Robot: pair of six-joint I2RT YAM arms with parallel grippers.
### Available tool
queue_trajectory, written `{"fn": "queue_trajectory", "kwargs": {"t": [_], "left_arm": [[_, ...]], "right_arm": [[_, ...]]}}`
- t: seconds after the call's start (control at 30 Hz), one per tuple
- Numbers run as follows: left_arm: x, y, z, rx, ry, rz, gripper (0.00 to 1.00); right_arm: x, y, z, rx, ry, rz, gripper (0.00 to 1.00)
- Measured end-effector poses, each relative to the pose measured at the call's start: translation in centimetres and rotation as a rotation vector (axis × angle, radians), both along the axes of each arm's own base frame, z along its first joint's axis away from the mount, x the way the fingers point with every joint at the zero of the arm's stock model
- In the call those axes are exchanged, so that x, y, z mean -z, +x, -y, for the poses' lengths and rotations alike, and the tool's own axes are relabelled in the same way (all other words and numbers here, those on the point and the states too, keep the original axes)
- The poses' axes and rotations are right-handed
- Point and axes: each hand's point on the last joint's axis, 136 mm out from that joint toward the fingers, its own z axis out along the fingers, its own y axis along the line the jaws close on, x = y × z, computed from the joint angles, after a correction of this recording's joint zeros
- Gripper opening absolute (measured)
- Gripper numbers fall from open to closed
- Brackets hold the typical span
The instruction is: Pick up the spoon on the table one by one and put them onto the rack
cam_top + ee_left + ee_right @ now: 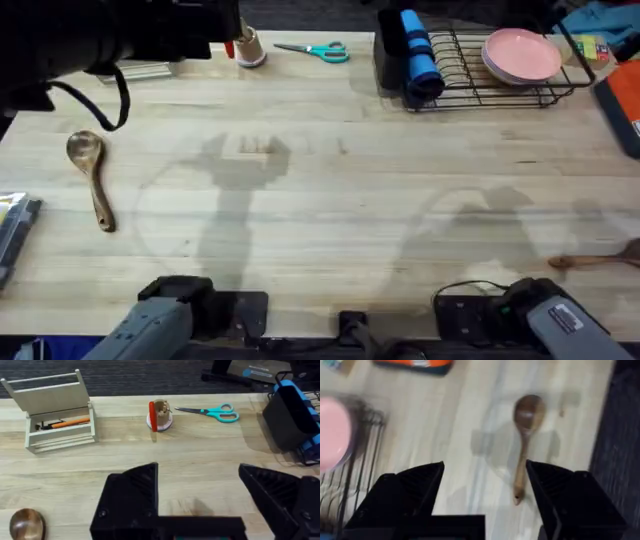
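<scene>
So far no spoon is on the rack [500, 85]: one spoon [90, 175] lies at the surface's [350, 200] left, another [525, 440] by its right edge, and both grippers' fingers [135, 495] [415, 490] gape empty.

Overhead camera sits above the arm bases, looking down and forward across the table [330, 200], with the rack [490, 75] far off at 1 o'clock. Left wrist camera rides high, facing forward at a low angle; it shares the scissors [212, 411] and the rack's end with overhead. Right wrist camera looks almost straight down from mid height, sharing the pink plate [332, 430] and a spoon [525, 440] with overhead.
</scene>
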Motion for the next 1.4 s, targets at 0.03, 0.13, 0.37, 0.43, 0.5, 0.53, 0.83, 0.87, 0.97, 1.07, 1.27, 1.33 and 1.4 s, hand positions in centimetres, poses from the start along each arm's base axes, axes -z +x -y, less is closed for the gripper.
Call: {"fn": "queue_trajectory", "kwargs": {"t": [0.03,0.13,0.37,0.43,0.5,0.53,0.83,0.87,0.97,1.07,1.27,1.33,1.4], "left_arm": [[0.0,0.0,0.0,0.0,0.0,0.0,0.993],[0.0,0.0,0.0,0.0,0.0,0.0,0.993],[0.0,0.0,0.0,-0.001,0.0,-0.002,0.993],[0.1,0.0,0.0,0.0,0.0,-0.002,0.993],[0.0,0.0,0.0,0.0,0.0,-0.002,0.993],[0.0,0.0,0.0,0.0,0.0,-0.002,0.993],[0.0,0.0,0.0,0.0,0.0,-0.002,0.993],[0.0,0.0,0.0,0.0,0.0,-0.002,0.993],[0.0,0.0,0.0,0.0,0.0,-0.002,0.993],[0.0,0.0,0.0,0.0,0.0,-0.002,0.993],[0.0,0.0,0.0,0.0,0.0,-0.002,0.993],[0.0,0.0,0.0,0.0,0.0,-0.002,0.993],[0.0,0.0,0.0,0.0,0.0,-0.002,0.993]], "right_arm": [[0.1,-0.6,0.2,0.026,0.004,-0.001,0.992],[0.1,-1.8,0.9,0.092,0.007,0.003,0.992],[0.3,-2.7,1.4,0.136,0.014,-0.001,0.992],[0.6,-2.7,1.5,0.138,0.026,-0.009,0.992],[0.9,-2.7,1.5,0.138,0.041,-0.02,0.992],[1.1,-2.7,1.5,0.138,0.051,-0.027,0.992],[2.6,-2.4,1.9,0.138,0.105,-0.067,0.992],[2.8,-2.4,2.0,0.138,0.113,-0.073,0.992],[3.5,-2.3,2.2,0.138,0.136,-0.09,0.992],[4.2,-2.1,2.4,0.138,0.159,-0.107,0.992],[6.0,-2.3,2.9,0.153,0.229,-0.156,0.992],[6.7,-2.7,3.1,0.171,0.252,-0.169,0.992],[7.2,-3.0,3.4,0.191,0.273,-0.177,0.992]]}}
